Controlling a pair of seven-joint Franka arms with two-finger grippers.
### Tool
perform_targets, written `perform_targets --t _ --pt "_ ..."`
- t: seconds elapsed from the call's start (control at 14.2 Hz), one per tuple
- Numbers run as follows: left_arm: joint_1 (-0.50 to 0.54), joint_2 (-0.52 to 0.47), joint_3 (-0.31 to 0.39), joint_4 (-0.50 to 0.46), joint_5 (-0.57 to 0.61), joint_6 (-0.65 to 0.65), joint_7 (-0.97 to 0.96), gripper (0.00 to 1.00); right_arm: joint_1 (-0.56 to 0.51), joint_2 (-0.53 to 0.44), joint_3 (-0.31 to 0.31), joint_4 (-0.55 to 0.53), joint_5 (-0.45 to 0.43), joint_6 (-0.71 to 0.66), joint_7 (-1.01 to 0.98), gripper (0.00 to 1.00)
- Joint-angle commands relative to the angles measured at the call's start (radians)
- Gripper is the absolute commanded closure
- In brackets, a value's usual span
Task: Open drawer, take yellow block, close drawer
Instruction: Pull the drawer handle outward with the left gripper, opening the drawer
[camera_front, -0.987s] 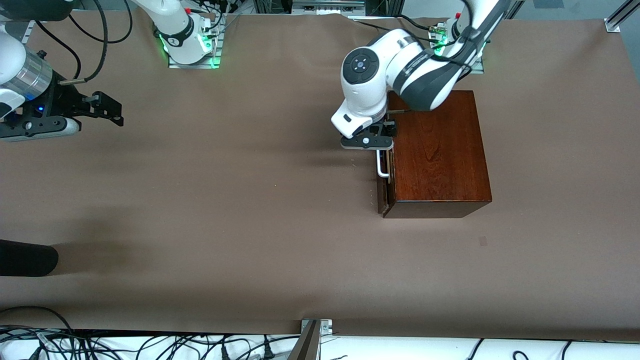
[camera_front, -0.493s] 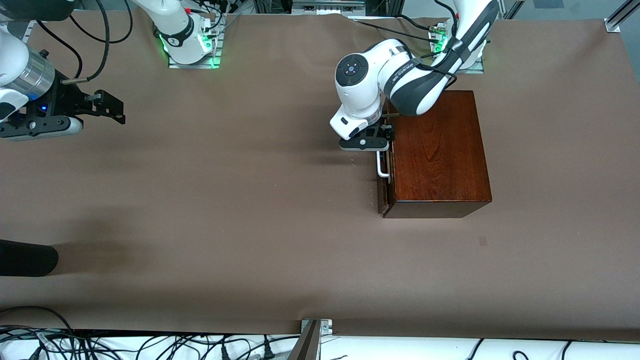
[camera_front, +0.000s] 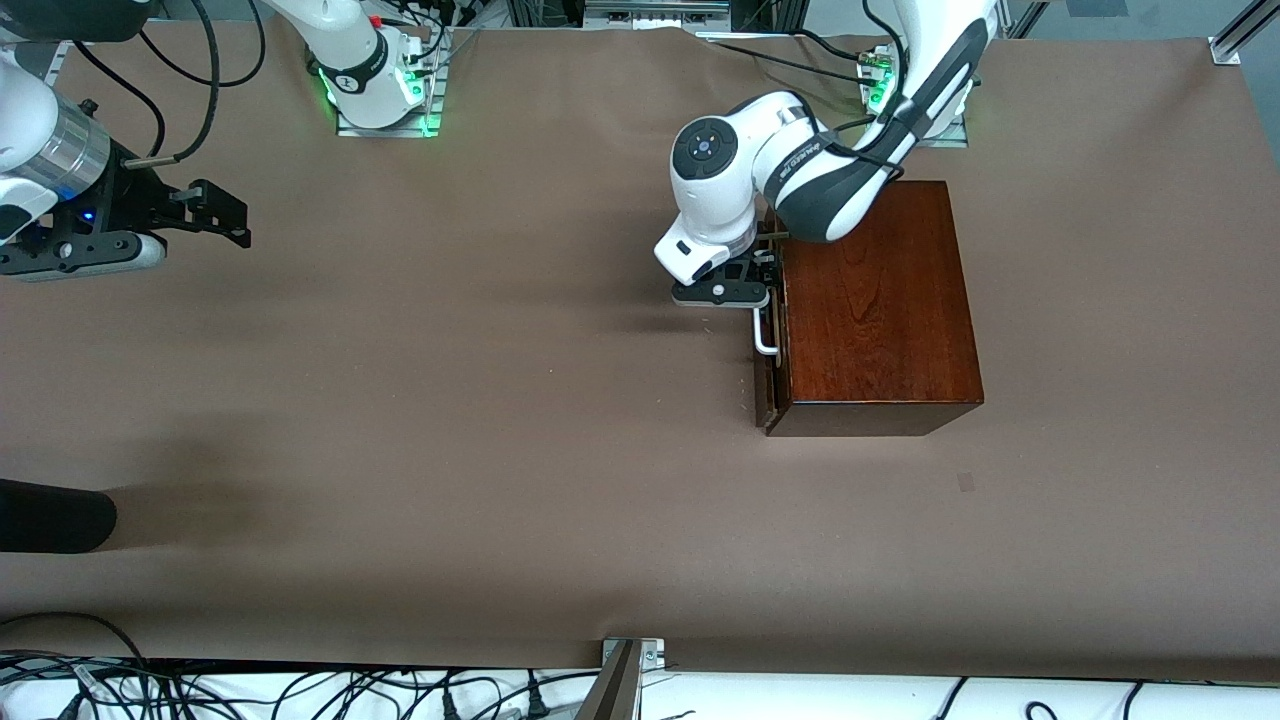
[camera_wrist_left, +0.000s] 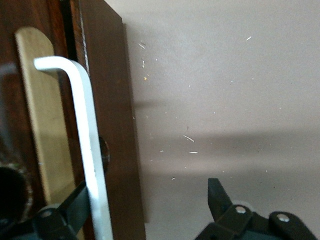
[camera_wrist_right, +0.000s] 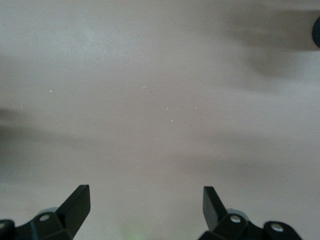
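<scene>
- Drawer (camera_front: 769, 362) is being kept almost shut in the wooden box (camera_front: 875, 300), which is standing toward the left arm's end of the table (camera_front: 500, 400).
- Its white handle (camera_wrist_left: 85, 145) is being straddled by the left gripper (camera_wrist_left: 150, 210); the fingers (camera_wrist_left: 220, 197) are spread wide, one on each side of the bar, and no squeeze is being shown.
- Nothing inside the drawer is being shown; the yellow block cannot be seen.
- The right gripper (camera_wrist_right: 145, 202) is being held wide apart and empty, waiting over bare table at the right arm's end.

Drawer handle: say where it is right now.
The white handle is on the drawer front of the wooden box, toward the left arm's end, with the open left gripper straddling it.
</scene>
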Motion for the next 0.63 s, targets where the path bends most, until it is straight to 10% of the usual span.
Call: perform_targets --t 0.0,0.56 --pt "-0.035 0.029 -0.001 0.008 0.032 0.035 -0.066 0.0 0.002 -0.004 0.0 0.007 0.002 -0.017 -0.007 0.0" --pt "-0.128 0.108 0.007 0.138 0.021 0.08 -0.168 0.0 0.002 0.001 0.0 0.01 0.002 -0.008 -0.007 0.0"
